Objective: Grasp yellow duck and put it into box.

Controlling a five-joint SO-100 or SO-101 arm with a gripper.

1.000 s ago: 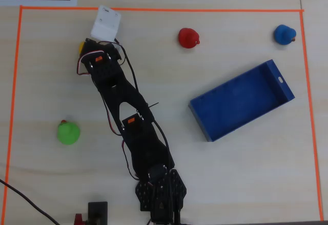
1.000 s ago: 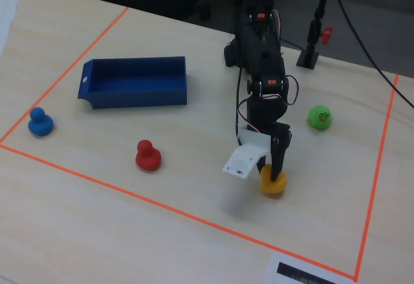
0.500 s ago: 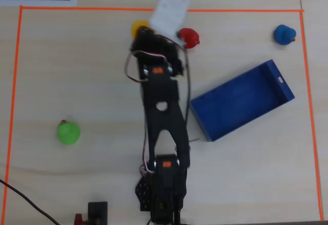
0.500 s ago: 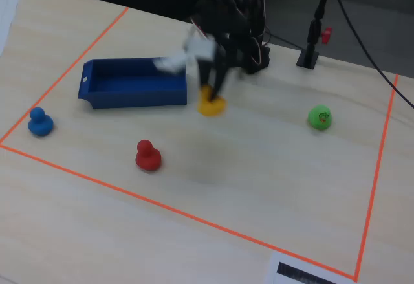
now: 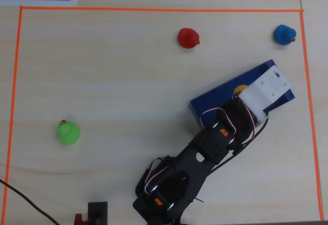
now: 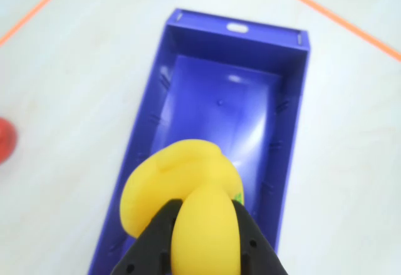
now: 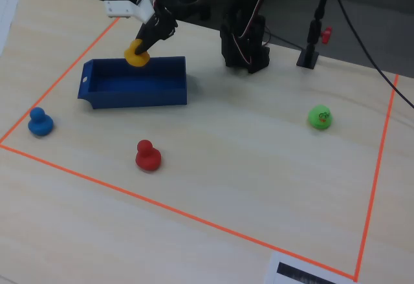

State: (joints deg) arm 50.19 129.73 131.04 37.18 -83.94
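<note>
The yellow duck (image 6: 188, 200) is clamped between my black fingers (image 6: 153, 240) and hangs over the middle of the open blue box (image 6: 291, 99). My gripper (image 6: 203, 222) is shut on it. In the fixed view the duck (image 7: 136, 55) is held just above the box's rim (image 7: 132, 93) by my gripper (image 7: 143, 48). In the overhead view only a bit of the duck (image 5: 240, 88) shows beside the white wrist part, over the box (image 5: 215, 98).
A red duck (image 5: 188, 37), a blue duck (image 5: 284, 34) and a green duck (image 5: 67, 133) stand on the wooden table inside an orange tape border (image 5: 154, 9). A camera stand (image 7: 310, 54) sits near the arm base.
</note>
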